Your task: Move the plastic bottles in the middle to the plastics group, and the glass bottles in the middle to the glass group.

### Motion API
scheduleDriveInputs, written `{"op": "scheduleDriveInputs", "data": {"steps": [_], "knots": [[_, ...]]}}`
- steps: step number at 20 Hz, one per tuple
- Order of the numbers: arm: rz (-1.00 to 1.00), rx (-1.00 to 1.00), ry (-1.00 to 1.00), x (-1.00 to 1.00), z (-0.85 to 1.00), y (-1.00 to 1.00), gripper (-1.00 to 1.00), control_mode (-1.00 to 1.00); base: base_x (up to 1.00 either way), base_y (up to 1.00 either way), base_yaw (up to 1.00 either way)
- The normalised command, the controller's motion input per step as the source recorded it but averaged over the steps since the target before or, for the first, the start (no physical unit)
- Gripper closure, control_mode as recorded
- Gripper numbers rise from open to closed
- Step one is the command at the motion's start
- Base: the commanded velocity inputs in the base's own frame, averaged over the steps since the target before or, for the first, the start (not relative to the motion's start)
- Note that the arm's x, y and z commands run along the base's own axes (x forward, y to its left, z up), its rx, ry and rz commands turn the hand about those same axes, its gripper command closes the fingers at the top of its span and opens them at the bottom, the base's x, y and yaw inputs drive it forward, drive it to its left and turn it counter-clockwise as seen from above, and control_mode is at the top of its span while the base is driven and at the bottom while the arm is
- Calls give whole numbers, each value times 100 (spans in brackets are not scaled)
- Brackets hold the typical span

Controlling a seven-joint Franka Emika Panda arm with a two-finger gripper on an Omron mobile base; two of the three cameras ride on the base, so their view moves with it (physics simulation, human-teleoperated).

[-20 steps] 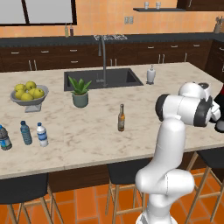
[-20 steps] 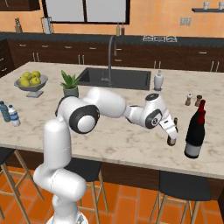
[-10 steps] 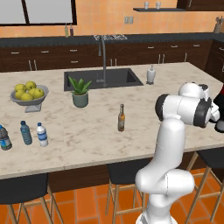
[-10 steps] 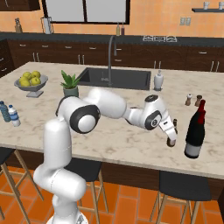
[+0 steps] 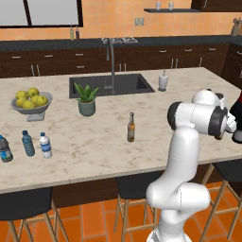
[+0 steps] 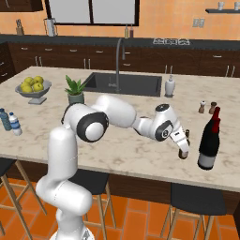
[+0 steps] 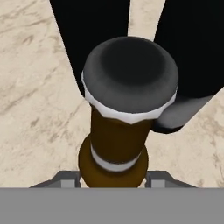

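Observation:
My gripper [image 6: 182,144] is shut on the neck of the brown glass bottle [image 6: 184,152], held upright with its base at the counter top, close left of the glass group [image 6: 208,144], black bottles with a red band. In the hand view the dark-capped brown bottle [image 7: 117,144] sits between my fingertips [image 7: 65,181], with the black bottles [image 7: 87,39] right behind it. The amber glass bottle [image 5: 131,127] stands alone mid-counter. At the far left stand the blue-tinted bottle [image 5: 28,143], the dark-labelled one [image 5: 4,149] and a white-capped plastic bottle [image 5: 45,145].
Salt and pepper shakers [image 6: 207,107] stand behind the glass group. A potted plant [image 5: 87,100], a fruit bowl [image 5: 31,102], the sink [image 5: 111,85] with its tap and a soap dispenser [image 5: 163,81] lie further back. Stools line the counter's near edge [image 6: 140,174].

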Motion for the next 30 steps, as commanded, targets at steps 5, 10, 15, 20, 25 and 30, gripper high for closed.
{"op": "scheduleDriveInputs", "data": {"steps": [5,10,15,20,25,30], "knots": [[0,0,0,0,-2,0,-100,-100,0,0,0],[0,0,0,0,0,0,-100,-100,0,0,0],[0,0,0,0,0,0,-100,-100,0,0,0],[0,0,0,0,1,0,-100,-100,0,0,0],[0,0,0,-19,45,3,-100,-100,0,0,0],[0,0,0,-36,61,16,-100,-100,0,0,0]]}}
